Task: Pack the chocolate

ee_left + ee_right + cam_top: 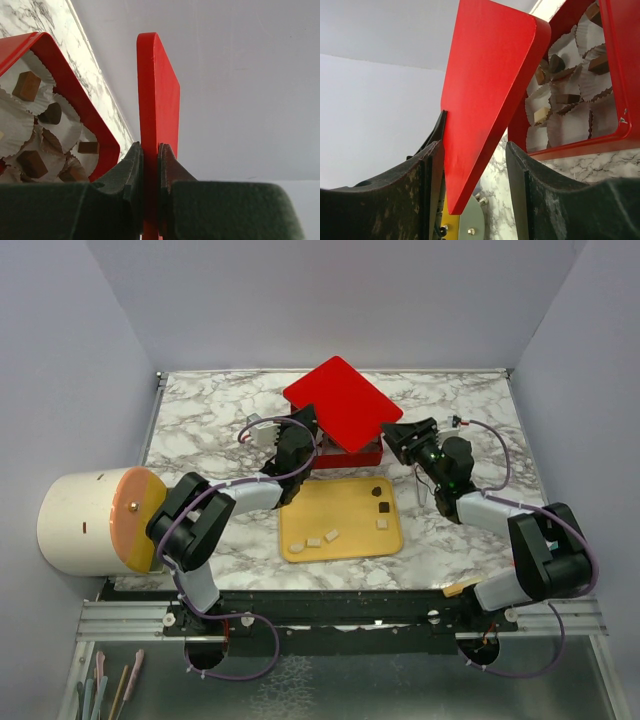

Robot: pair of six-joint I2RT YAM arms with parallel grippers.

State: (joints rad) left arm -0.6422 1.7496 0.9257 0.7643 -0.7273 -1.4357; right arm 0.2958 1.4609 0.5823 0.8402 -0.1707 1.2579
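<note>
A red lid hangs tilted over the open red box at the back of the table. My left gripper is shut on the lid's left edge; in the left wrist view both fingers press flat on it. My right gripper stands open around the lid's right corner. That corner lies against one finger, with a gap to the other finger. The box holds white paper cups with brown chocolate pieces. More chocolate, dark and pale, lies on the yellow tray.
A large white cylinder with an orange face lies at the table's left edge. Grey walls close in the marble table on three sides. Several thin tools lie below the front rail at the left.
</note>
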